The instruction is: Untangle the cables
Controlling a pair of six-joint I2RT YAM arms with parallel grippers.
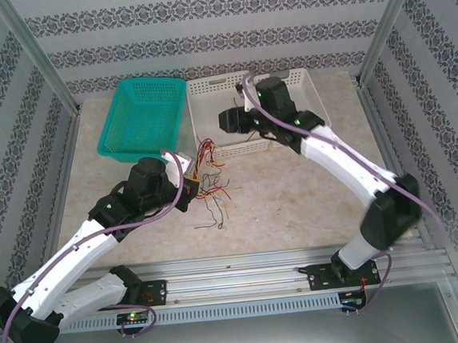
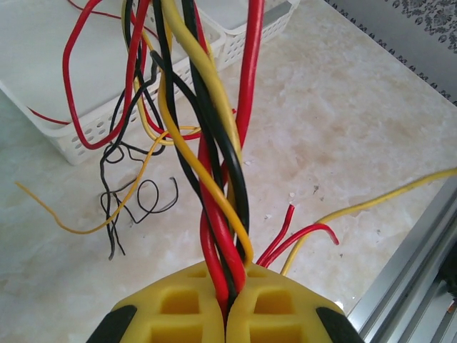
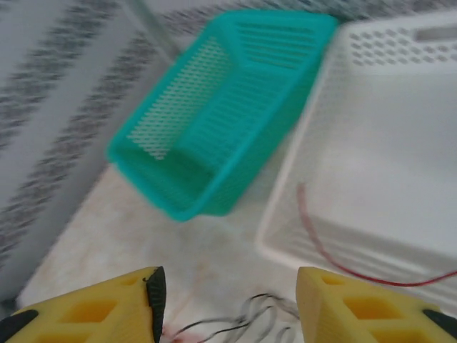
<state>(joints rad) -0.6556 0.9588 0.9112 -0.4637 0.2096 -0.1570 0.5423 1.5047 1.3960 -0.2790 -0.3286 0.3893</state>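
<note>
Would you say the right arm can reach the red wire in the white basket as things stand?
Probably yes: the right gripper hangs open over the white basket, with nothing between it and the red wire.

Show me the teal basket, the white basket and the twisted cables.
teal basket (image 1: 140, 119), top camera, bare mesh floor
white basket (image 1: 206, 97), top camera, bare floor, left end
cables (image 2: 221, 153), left wrist camera, twisted middle of the bundle

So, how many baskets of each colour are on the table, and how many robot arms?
Teal plastic mesh basket: 1
White plastic slotted basket: 1
White-and-black robot arms: 2
Total: 4
</note>
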